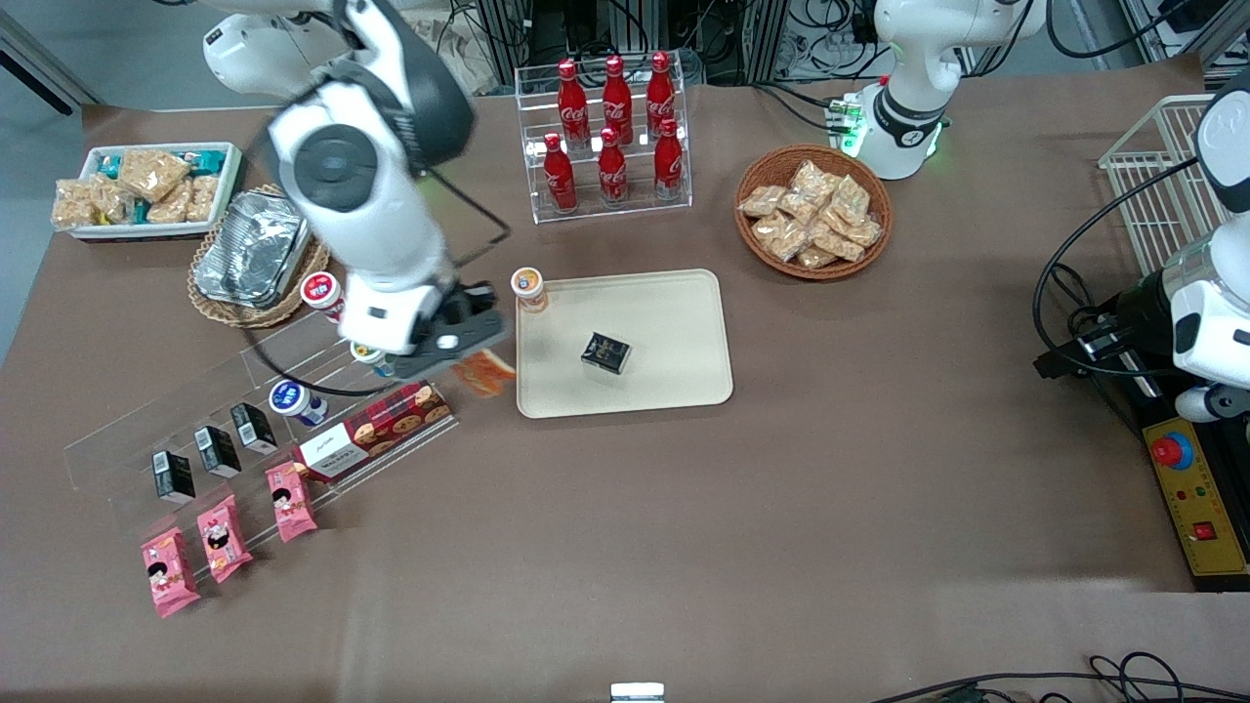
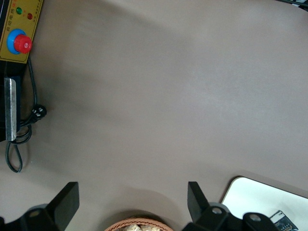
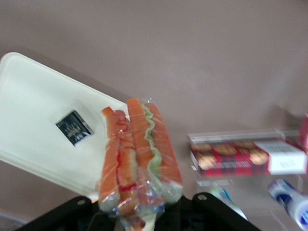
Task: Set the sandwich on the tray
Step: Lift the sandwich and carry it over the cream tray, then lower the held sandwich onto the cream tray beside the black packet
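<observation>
Pincer point(image 1: 459, 344): fingertips hidden by its own housing in front view; wrist view cuts them off at the frame edge. Sandwich point(image 3: 138, 156) blurred, its base buried between the pincer's fingers. Tray point(image 3: 33, 110) partly covered by the sandwich. Small dark box point(image 3: 74, 127) past the pincer: label unreadable.

Legible text — white Coca-Cola script on the six red bottles point(image 1: 613, 132) in the clear rack point(image 1: 603, 137). Print on the red plaid biscuit box point(image 1: 374, 431) and other packets cannot be read.
</observation>
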{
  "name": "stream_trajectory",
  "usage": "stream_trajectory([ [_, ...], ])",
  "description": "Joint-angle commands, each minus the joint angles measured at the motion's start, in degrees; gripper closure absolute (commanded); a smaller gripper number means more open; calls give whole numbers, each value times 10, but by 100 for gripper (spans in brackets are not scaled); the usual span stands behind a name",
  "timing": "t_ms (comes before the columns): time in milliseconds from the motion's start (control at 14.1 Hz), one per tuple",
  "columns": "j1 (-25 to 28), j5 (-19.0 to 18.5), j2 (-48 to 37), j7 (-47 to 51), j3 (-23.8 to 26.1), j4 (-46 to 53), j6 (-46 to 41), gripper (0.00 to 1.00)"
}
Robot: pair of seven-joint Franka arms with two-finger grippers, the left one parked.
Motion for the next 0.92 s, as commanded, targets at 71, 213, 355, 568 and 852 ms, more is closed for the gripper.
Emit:
stream_trajectory([
  [71,56,-42,74,-13,-5,18,68,100],
  [213,73,-43,104,-15,-5,18,97,100],
  [355,88,-41,129,-32,-5,18,139,100],
  [568,102,-42,170,-40,-4,18,201,100],
  [852,119,-43,215,-38,-4,18,270,100],
])
